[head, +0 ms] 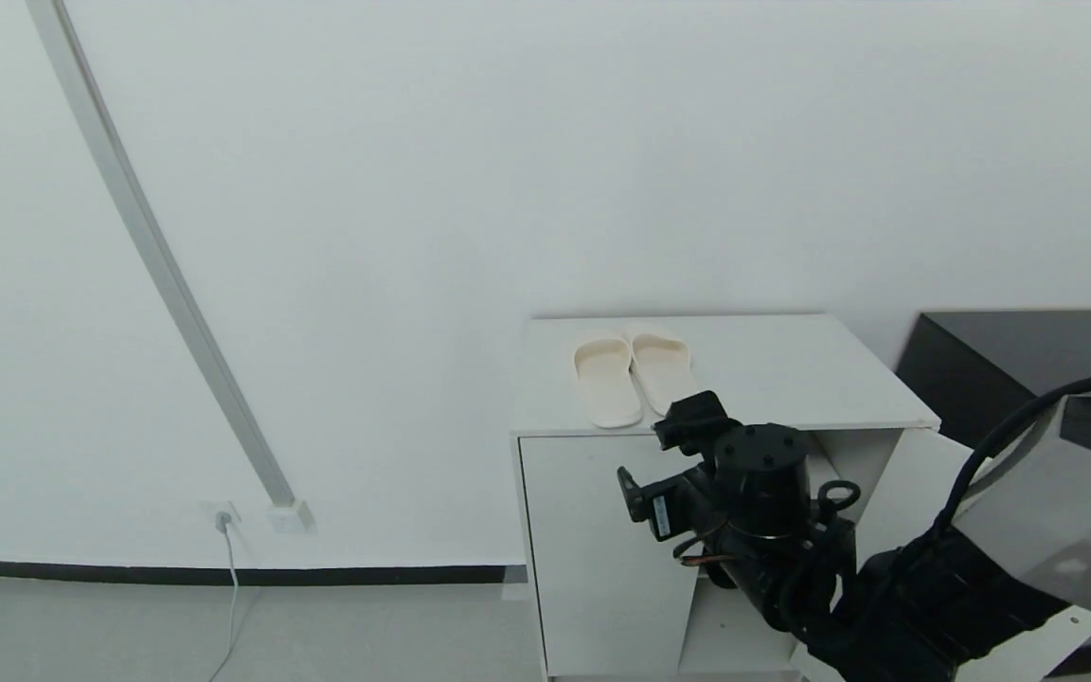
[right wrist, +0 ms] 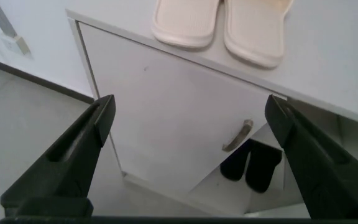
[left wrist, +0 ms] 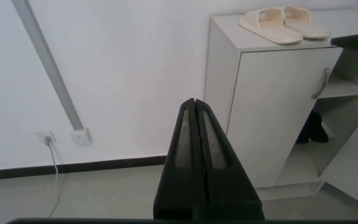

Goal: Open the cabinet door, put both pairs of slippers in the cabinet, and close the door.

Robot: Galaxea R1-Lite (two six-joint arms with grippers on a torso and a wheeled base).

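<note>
**Cream pair on the cabinet top, black pair inside, right door open**

Head view: we see the white cabinet [head: 773,365] against the wall. The cream slippers [head: 634,377] lie flat on its top, near the left front corner, side by side and touching, soles down. They are plain moulded slides with a wide strap. The left door [head: 602,549] is closed; the right door [head: 920,469] is swung open. The right gripper [head: 661,457] hangs in front of the cabinet's upper front edge, just below the cream pair and holding nothing. A black unit [head: 1028,350] stands to the cabinet's right. A wall socket [head: 223,519] with a cable sits low on the wall to the left.

Left wrist view: the left gripper [left wrist: 195,106] has its fingers pressed together with nothing between them. It is well apart from the cabinet, out to its left side. We see the curved handle [left wrist: 321,83] on the closed door's inner edge. The black slippers [left wrist: 312,129] show as a dark shape on a shelf in the open half.

Right wrist view: the right gripper's fingers [right wrist: 92,134] are spread wide and empty. The cream pair sits past them on the cabinet top, open ends towards the camera. The black pair lies side by side on the inner shelf, below the handle.
</note>
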